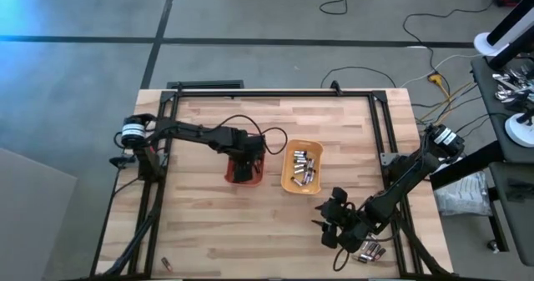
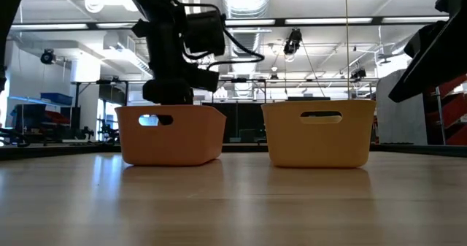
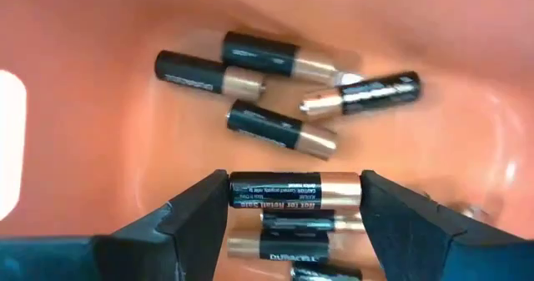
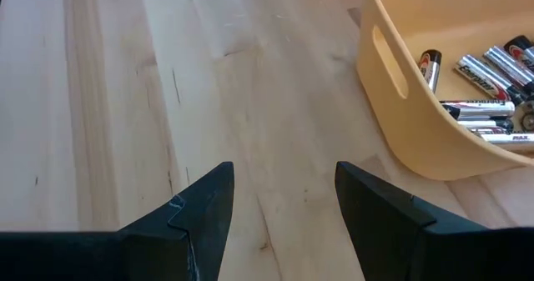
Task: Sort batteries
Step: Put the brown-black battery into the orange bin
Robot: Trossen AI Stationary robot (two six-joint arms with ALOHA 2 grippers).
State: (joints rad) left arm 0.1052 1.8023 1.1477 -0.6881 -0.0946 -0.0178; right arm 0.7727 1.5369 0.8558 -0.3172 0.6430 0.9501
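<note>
The left gripper [image 3: 294, 199] reaches down inside the orange rectangular plastic tray [image 3: 100, 148], its two dark fingers [image 3: 196, 210] pinching a black cylindrical battery with a coppery band [image 3: 294, 191] end to end. The cell lies crosswise between the fingers, its long axis running from one finger to the other, coppery end against one finger, black end against the other. Small white print on its black part includes the word "CAUTION"; the rest is too fine to read. Just under it lies a second black-and-copper battery [image 3: 294, 249] marked "DURACELL", parallel to the held one. Farther along the tray floor lie four more black-and-copper cells [image 3: 267, 89], scattered at differing slants; one shows "DURACELL" on its side.

In the high view the left gripper [image 1: 244, 166] sits over the orange tray [image 1: 229, 177] near the table's middle, with the yellow rectangular plastic tray [image 1: 288, 181] just beside it.

The right gripper [image 4: 284, 202] hangs over the bare light wooden table [image 4: 125, 106], its dark fingers [image 4: 200, 210] spread apart with nothing between them, near the yellow tray [image 4: 400, 106]. Inside that tray lie silvery metallic batteries [image 4: 488, 114], mostly side by side; one reads "MAX". In the high view a few loose silvery cells [image 1: 371, 250] lie on the table by the right arm, near the table's front edge.
</note>
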